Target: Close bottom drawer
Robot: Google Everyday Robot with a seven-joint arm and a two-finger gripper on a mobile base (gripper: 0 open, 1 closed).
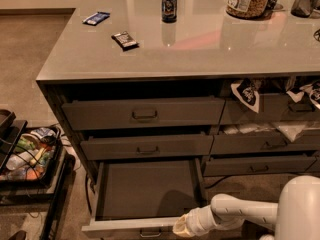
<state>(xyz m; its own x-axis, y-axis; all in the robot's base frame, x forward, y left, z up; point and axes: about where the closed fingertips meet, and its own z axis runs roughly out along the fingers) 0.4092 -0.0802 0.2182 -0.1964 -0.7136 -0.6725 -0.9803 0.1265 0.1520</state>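
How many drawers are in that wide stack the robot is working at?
3. The top drawer is highest, the middle drawer sits right below it, and the bottom drawer is pulled far out, with the gripper at its front edge. None seem hidden.
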